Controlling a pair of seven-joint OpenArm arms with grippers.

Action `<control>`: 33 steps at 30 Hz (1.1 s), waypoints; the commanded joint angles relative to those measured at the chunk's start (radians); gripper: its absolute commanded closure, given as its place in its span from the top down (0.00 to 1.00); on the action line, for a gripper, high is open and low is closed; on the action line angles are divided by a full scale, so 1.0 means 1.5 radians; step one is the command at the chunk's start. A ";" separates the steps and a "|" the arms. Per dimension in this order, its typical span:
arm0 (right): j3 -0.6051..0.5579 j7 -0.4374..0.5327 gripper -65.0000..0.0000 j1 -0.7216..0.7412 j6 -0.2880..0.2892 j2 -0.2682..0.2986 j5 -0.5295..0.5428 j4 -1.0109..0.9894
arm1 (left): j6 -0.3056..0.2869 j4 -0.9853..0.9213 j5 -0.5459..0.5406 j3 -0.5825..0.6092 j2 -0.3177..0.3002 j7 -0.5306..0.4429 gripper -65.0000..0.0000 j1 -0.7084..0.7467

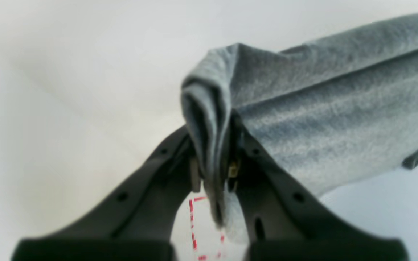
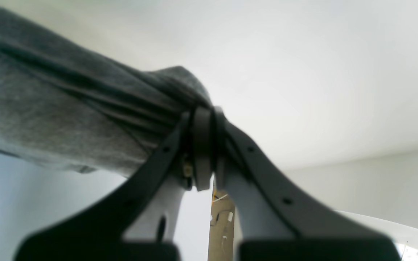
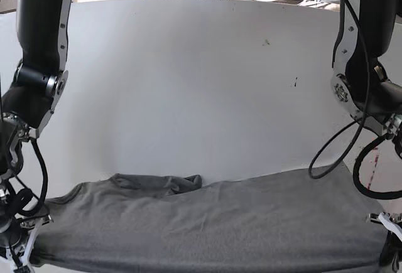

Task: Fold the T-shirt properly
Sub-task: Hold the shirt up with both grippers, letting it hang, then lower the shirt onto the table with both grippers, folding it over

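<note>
Each wrist camera is sitting just behind its own jaws, looking out along them at very close range. The left gripper (image 1: 214,170) is pinching the T-shirt (image 1: 321,119) there; the right gripper (image 2: 202,152) is doing likewise. The base camera is looking down over the table (image 3: 201,85) from farther off, sharing that cloth.

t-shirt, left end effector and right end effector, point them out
T-shirt (image 3: 213,223), base view, middle of the spread fabric
left end effector (image 1: 214,174), left wrist view, between its fingertips
right end effector (image 2: 203,152), right wrist view, between its fingertips
</note>
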 commanded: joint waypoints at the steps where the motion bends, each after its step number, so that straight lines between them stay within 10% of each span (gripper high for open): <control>1: 0.032 -0.011 0.00 -0.058 -0.005 0.016 -0.039 0.056 | 0.000 0.041 0.008 -0.004 -0.020 -0.003 0.00 0.042; 13: 0.154 -0.011 0.00 -0.387 -0.005 -0.057 -0.036 0.189 | 0.000 0.056 -0.134 -0.126 -0.070 -0.003 0.00 0.372; 33: 0.232 0.040 0.00 -0.667 -0.005 -0.158 -0.039 0.197 | 0.000 0.054 -0.222 -0.246 -0.091 -0.003 0.00 0.770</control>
